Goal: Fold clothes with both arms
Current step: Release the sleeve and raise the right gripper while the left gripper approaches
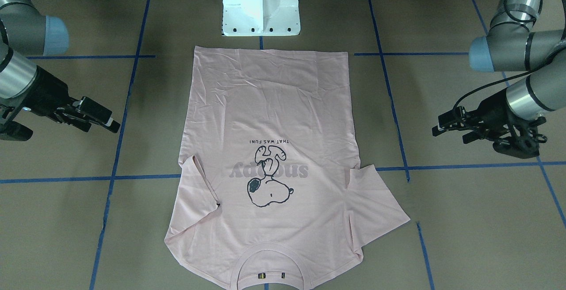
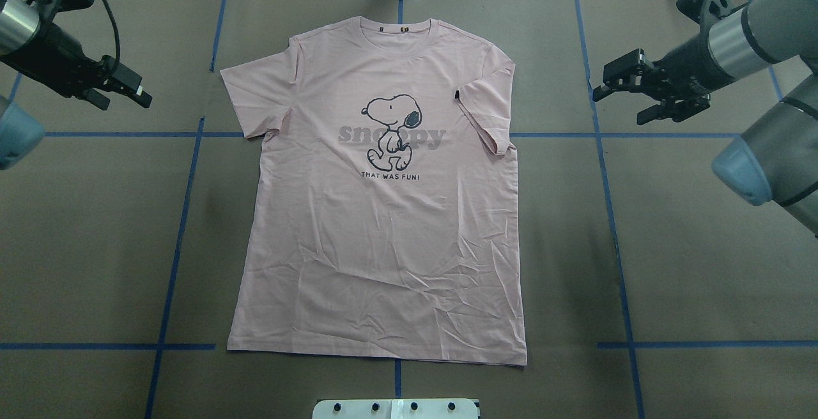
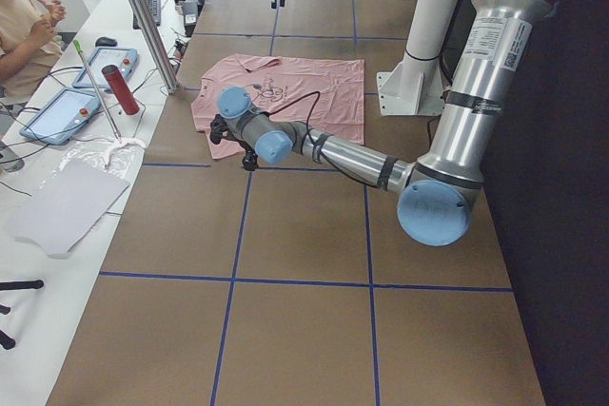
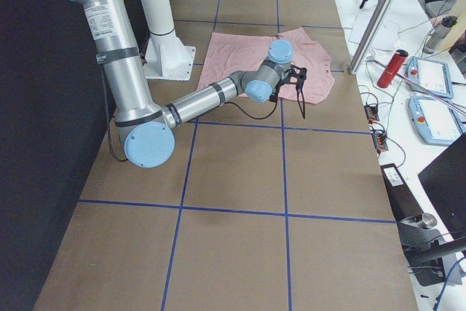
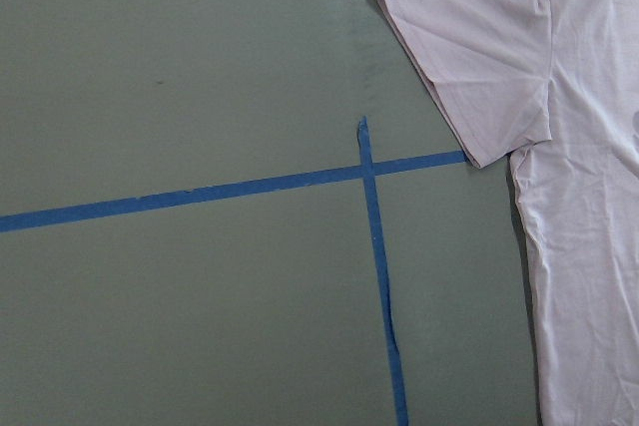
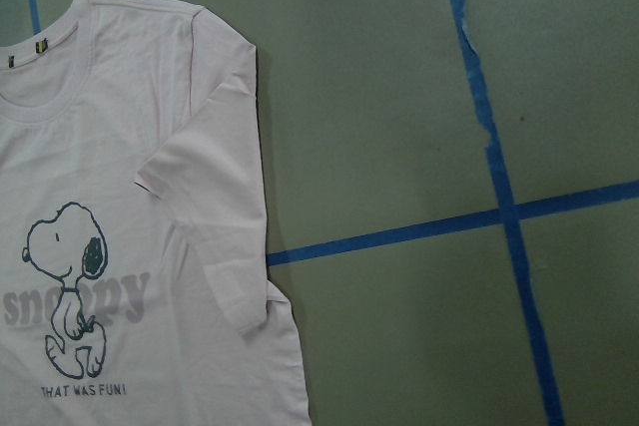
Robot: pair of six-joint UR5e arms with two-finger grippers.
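Note:
The pale pink T-shirt (image 2: pixel 383 234) lies flat and face up in the middle of the table, collar (image 2: pixel 399 26) at the far edge and hem toward the robot's base. Its Snoopy drawing (image 2: pixel 391 131) shows fully. One sleeve (image 2: pixel 249 99) spreads out on my left; the other sleeve (image 2: pixel 489 112) lies angled in against the body. My left gripper (image 2: pixel 128 102) hovers open left of the spread sleeve, apart from it. Right of the other sleeve, my right gripper (image 2: pixel 618 106) is also open and holds nothing. The wrist views show each sleeve (image 5: pixel 479 57) (image 6: pixel 205 197) but no fingers.
The white pedestal base (image 1: pixel 261 7) stands just behind the shirt's hem. Blue tape lines (image 2: pixel 179 214) cross the brown table surface. Beyond the far edge a side table holds tablets (image 3: pixel 57 116) and a red bottle (image 3: pixel 122 90), with a person (image 3: pixel 24 16) seated there.

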